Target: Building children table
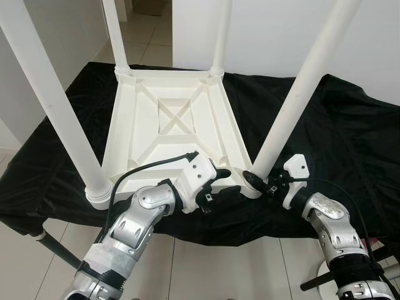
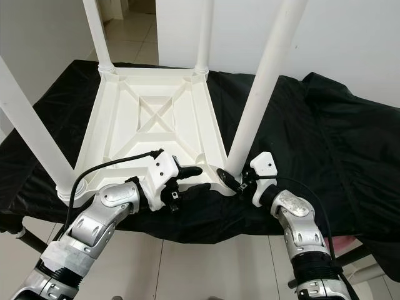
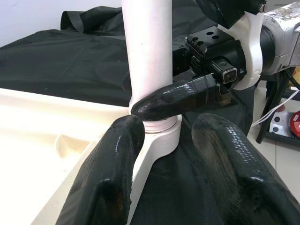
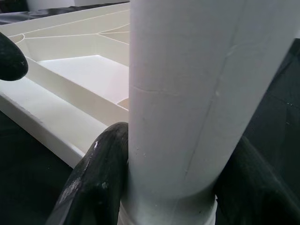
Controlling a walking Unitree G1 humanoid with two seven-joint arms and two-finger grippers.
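A white plastic children's table (image 1: 175, 119) lies upside down on a black cloth, with its legs pointing up. My right gripper (image 1: 253, 180) is shut on the near-right leg (image 1: 294, 94) just above its socket. In the right wrist view one black finger (image 4: 93, 183) presses the leg (image 4: 197, 93) on each side. My left gripper (image 1: 222, 181) is open at the same corner. In the left wrist view its fingers (image 3: 112, 173) straddle the table's rim below the leg (image 3: 147, 56), touching nothing firmly, with the right gripper's finger (image 3: 173, 101) just beyond.
Three more legs stand at the near-left (image 1: 56, 106), far-left (image 1: 115, 34) and far-right (image 1: 220, 34) corners. The black cloth (image 1: 350, 131) covers the support surface and hangs over its front edge. Tiled floor lies below, and a red item (image 3: 294, 124) sits on it.
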